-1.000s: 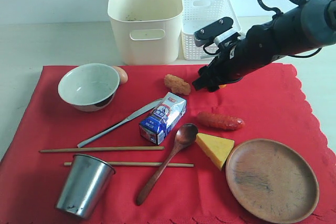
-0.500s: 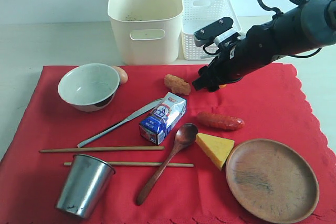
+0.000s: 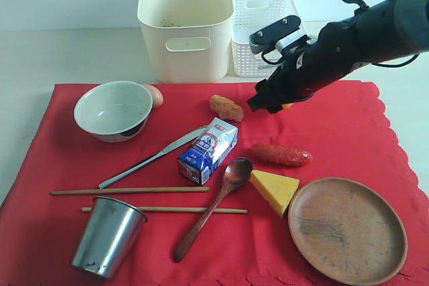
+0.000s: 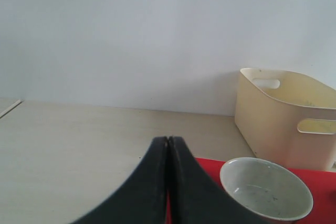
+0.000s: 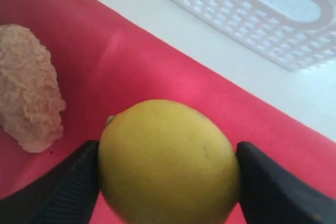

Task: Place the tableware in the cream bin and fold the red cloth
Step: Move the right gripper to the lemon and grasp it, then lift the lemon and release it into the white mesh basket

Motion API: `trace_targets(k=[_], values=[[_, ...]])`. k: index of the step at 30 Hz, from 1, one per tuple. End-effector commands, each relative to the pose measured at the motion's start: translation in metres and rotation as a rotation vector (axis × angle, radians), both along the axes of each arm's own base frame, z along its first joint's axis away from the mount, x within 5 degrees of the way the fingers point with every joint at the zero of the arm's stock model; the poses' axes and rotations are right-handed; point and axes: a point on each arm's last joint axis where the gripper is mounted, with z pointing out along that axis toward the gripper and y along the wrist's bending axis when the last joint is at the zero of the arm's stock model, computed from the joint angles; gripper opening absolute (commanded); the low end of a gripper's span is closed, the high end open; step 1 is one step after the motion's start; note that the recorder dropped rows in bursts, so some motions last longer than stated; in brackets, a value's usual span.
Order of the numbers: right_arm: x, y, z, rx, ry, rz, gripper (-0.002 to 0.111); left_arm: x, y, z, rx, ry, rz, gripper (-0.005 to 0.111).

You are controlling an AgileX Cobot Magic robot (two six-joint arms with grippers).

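My right pincer (image 5: 168, 178) wide, gripping lemon (image 5: 168, 150) on both sides, over red cloth (image 3: 335, 132). My left pincer (image 4: 168, 141) closed, empty. Bowl (image 3: 112, 108) on cloth; cream bin (image 3: 186, 25) beyond cloth's far edge.

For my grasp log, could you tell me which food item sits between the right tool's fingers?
The round yellow lemon, touched on both sides; nugget, sausage and cheese lie free on the cloth.

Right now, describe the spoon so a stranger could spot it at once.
Start at the red cloth, near its middle. The spoon lies slanted between the carton and the cheese wedge: dark wood, oval head, unlike the thin pale chopstick it crosses.
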Motion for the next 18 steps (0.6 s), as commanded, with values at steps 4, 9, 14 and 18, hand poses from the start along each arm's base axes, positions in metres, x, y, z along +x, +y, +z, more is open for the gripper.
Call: trace_targets(k=[4, 9, 14, 18], values=[[-0.002, 0.000, 0.037, 0.034, -0.082, 0.002, 0.000, 0.000, 0.000, 0.000, -0.004, -0.006, 0.000, 0.003], [-0.004, 0.000, 0.065, 0.065, -0.152, 0.000, 0.000, 0.000, 0.000, 0.000, -0.004, -0.006, 0.000, 0.003], [-0.002, 0.001, 0.089, 0.123, -0.274, 0.000, 0.000, 0.000, 0.000, 0.000, -0.004, -0.006, 0.000, 0.003], [0.004, 0.001, 0.099, 0.169, -0.382, 0.000, 0.000, 0.000, 0.000, 0.000, -0.004, -0.006, 0.000, 0.003]])
